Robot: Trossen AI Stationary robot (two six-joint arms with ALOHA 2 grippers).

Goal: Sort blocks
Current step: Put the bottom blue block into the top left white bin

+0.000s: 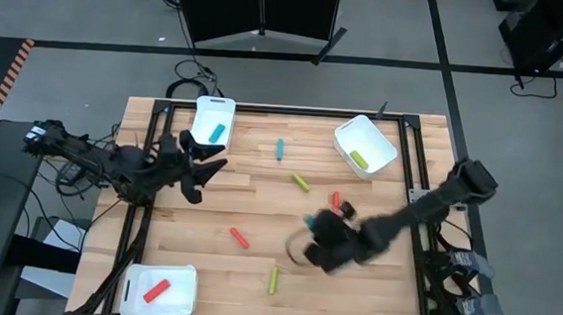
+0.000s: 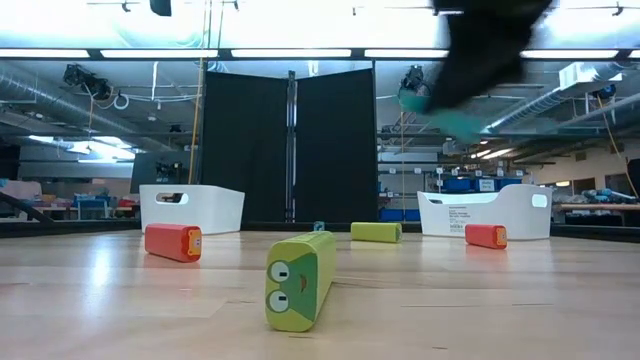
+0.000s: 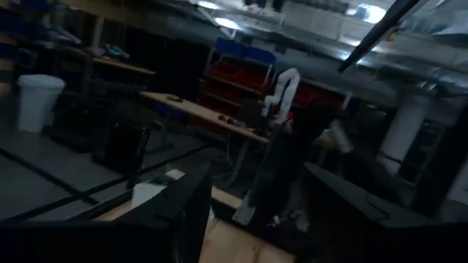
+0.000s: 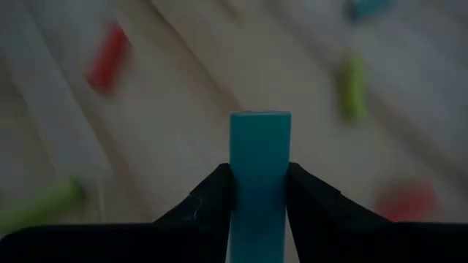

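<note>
**Right arm carries a teal block above the desk**

Jaws on my right gripper [image 4: 259, 191] are clamped on a teal block [image 4: 260, 168], a smooth square-ended bar standing out past the fingers; behind it the loose blocks blur into red and green smears.

From above, I see that gripper [image 1: 317, 241] low over the wooden desk [image 1: 372, 283], a teal end of its load showing beside the fingers. My left gripper [image 1: 206, 167] hangs spread open beside the far-left white tray [image 1: 201, 112], which holds another teal block [image 1: 218, 132]. A yellow-green block [image 1: 274, 279] and a red block [image 1: 240, 238] lie apart on the planks.

At desk level, the yellow-green block [image 2: 297, 278] shows a printed cartoon face; writing on the right tray [image 2: 500, 210] is too small to read.
</note>
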